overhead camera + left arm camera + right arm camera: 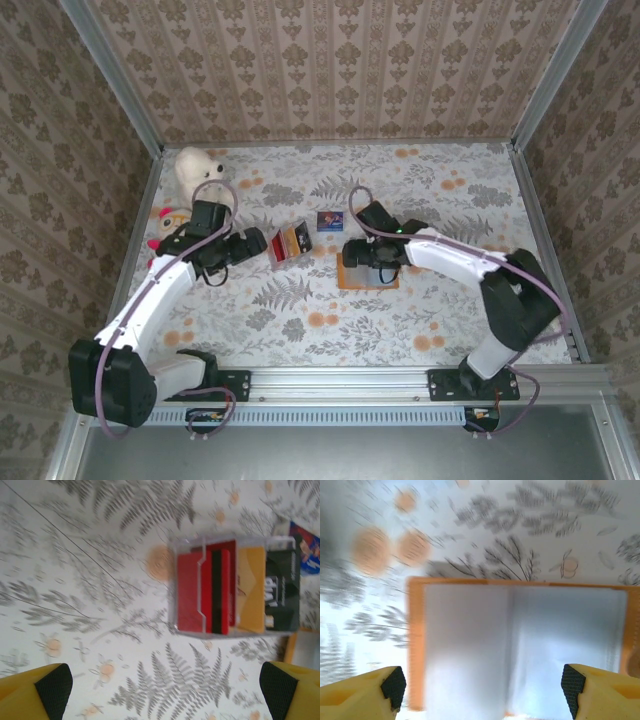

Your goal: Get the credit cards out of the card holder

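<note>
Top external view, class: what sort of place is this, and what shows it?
Probably a robot test cell: left arm and right arm bolted to a metal rail, wallpaper panels in a metal frame, floral table cover.

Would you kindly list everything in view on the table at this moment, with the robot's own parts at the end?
card holder: one, tan-orange with greyish clear pockets, lying open at mid-table.
credit cards: several, red, yellow-orange and black, inside the clear tray.
clear tray: one, transparent, left of the card holder.
small square: one, dark blue with a red mark, beyond the tray and the holder.
stuffed toys: two, one white, one with orange and pink, at the far-left edge.
tablecloth: one, white with grey ferns and orange flowers.
arms: two, white and black.
left fingers: yellow with black pads, open, facing the tray.
right fingers: yellow with black pads, open, over the card holder.
</note>
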You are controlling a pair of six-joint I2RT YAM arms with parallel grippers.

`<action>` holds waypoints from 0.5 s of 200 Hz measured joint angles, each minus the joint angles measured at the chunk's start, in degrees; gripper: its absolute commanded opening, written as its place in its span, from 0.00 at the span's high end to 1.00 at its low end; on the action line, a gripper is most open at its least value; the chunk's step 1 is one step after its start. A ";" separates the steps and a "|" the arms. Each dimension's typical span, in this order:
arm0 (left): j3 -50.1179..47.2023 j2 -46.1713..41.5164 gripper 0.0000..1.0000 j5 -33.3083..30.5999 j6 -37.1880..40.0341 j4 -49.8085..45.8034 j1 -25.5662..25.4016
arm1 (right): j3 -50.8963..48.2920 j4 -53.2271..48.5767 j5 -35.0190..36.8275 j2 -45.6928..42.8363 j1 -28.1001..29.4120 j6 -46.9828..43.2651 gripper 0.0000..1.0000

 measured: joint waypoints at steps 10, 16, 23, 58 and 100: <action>0.68 -0.66 0.00 -2.01 0.50 -0.13 0.79 | -0.20 0.24 1.75 -4.20 0.00 0.04 0.03; 1.14 -1.16 0.00 -3.28 0.87 -0.28 1.16 | -0.28 0.39 2.93 -6.73 0.00 -0.15 0.00; 1.66 -1.84 0.00 -4.74 1.31 -0.42 1.46 | -0.48 0.79 4.63 -9.81 -0.02 -0.44 0.00; 2.99 -5.60 0.00 -12.52 4.52 0.26 1.88 | -3.61 2.40 15.34 -24.06 -2.38 -1.95 0.00; 1.22 -9.86 0.00 -20.94 11.13 5.42 1.92 | -9.77 2.99 27.74 -31.74 -9.99 -5.81 0.00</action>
